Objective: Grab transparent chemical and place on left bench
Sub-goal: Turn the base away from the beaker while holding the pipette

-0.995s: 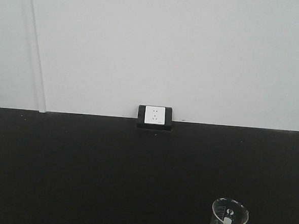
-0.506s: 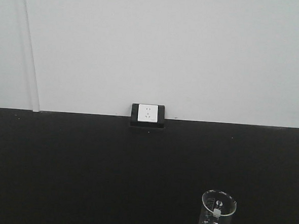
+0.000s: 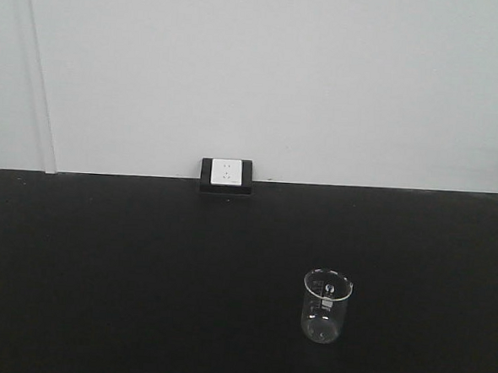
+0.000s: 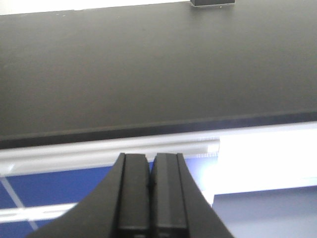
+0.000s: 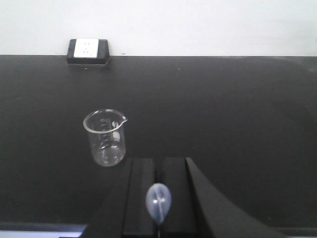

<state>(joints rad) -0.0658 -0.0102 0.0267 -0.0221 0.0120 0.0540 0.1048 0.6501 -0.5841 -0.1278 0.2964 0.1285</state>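
- The transparent chemical (image 3: pixel 326 308) (image 5: pixel 105 137) is a small clear glass beaker, colourless, with a flared rim and white printed marks on its side.
- It stands upright on the matte black surface (image 3: pixel 100 270), touching nothing else.
- Seen from the front, it sits right of centre, well forward of the wall socket (image 3: pixel 226 174).
- In the right wrist view its pouring lip points right.

Matte black benchtop (image 3: pixel 142 273) with white wall socket (image 3: pixel 226 174) in black housing at rear edge, against plain white wall (image 3: pixel 281 70). Vertical seam (image 3: pixel 39 72) at wall's left. Blue cabinet fronts (image 4: pixel 49 186), white-lined, below bench front.
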